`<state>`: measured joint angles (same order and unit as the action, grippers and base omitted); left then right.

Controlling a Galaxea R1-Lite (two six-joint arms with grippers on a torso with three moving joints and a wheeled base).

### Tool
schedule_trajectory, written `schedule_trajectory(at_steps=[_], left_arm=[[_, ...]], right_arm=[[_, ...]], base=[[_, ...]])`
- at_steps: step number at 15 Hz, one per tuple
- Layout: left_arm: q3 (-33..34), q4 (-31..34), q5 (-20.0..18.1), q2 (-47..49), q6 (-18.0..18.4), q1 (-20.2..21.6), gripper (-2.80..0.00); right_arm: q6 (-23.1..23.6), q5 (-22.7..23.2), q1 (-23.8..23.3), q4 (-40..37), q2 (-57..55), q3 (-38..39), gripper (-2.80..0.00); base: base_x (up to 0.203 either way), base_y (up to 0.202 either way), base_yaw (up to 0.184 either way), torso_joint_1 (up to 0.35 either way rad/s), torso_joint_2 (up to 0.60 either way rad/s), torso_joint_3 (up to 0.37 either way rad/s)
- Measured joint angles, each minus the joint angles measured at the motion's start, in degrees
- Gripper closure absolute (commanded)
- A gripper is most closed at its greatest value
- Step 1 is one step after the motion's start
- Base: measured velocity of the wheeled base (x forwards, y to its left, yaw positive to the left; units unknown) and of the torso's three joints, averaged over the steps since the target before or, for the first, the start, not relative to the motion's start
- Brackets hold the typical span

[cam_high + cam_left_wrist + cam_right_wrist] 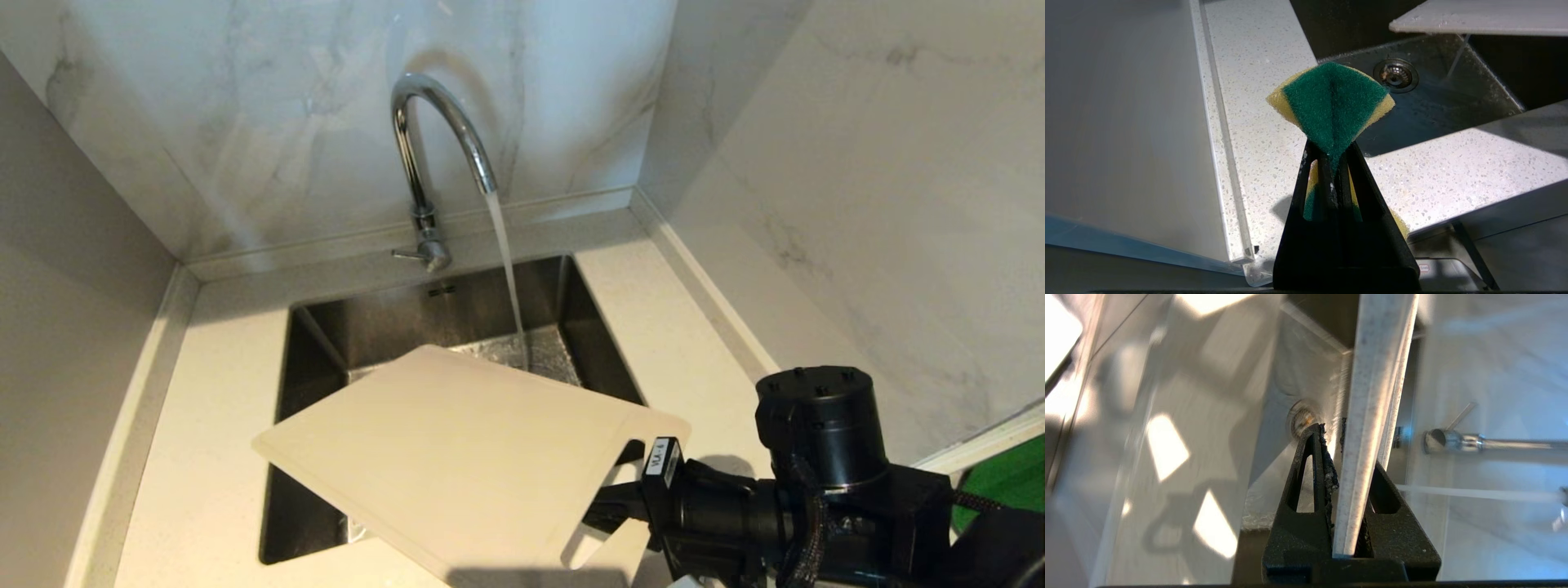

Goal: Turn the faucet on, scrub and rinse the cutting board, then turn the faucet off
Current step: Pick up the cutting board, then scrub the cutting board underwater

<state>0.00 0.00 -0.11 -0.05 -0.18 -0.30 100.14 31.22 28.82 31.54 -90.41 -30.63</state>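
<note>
Faucet: the faucet point(424, 155) stands upper centre of the head view, behind the sink point(314, 343); water point(508, 278) runs from its spout into the basin, so the turning-on looks done.
Board: the board point(457, 449) sits lower centre of the head view, held above the sink and tilted, its far edge just short of the stream; the handle slot is at the lower right end, near the gripper.
Right gripper: the right gripper point(1345, 473) enters from the lower right of the head view; in the right wrist view its fingers are clamped on the board's thin edge, one on each face.
Left gripper: the left gripper point(1333, 163) is outside the head view; its wrist view shows the fingers pinched tight on a sponge point(1331, 102), green face toward the camera, above the counter point(1257, 61) beside the sink.
Step in hand: judged to be bringing the board under the water for wetting before the scrub.
Doing it well: push the far edge into the stream and keep the tilt toward the basin so runoff stays off the counter; keep the pinch firm, since a wet board may slip; hold the board steady and low enough for the sponge to press flat on its face.
</note>
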Motion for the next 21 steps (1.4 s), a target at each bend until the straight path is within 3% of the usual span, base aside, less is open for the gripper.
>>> schedule_trajectory(at_steps=[4, 13, 16, 21], left_arm=[[0.00, 0.00, -0.02, 0.00, 0.02, 0.00, 0.00], [0.00, 0.00, -0.05, 0.00, 0.02, -0.02, 0.00], [0.00, 0.00, 0.00, 0.00, 0.04, 0.00, 0.00], [0.00, 0.00, -0.02, 0.00, 0.05, 0.00, 0.00]], right_arm=[[15.39, 1.23, -3.52, -19.22, 0.30, -10.75, 0.00], [43.75, 1.19, -8.81, -46.52, -3.33, -30.27, 0.00], [50.73, 1.08, -10.67, -53.08, -4.85, -35.02, 0.00], [56.77, 0.22, -11.68, -61.94, -7.63, -43.85, 0.00]], base=[[0.000, 0.000, 0.000, 0.000, 0.00, 0.000], [0.000, 0.000, 0.000, 0.000, 0.00, 0.000], [0.000, 0.000, 0.000, 0.000, 0.00, 0.000], [0.000, 0.000, 0.000, 0.000, 0.00, 0.000]])
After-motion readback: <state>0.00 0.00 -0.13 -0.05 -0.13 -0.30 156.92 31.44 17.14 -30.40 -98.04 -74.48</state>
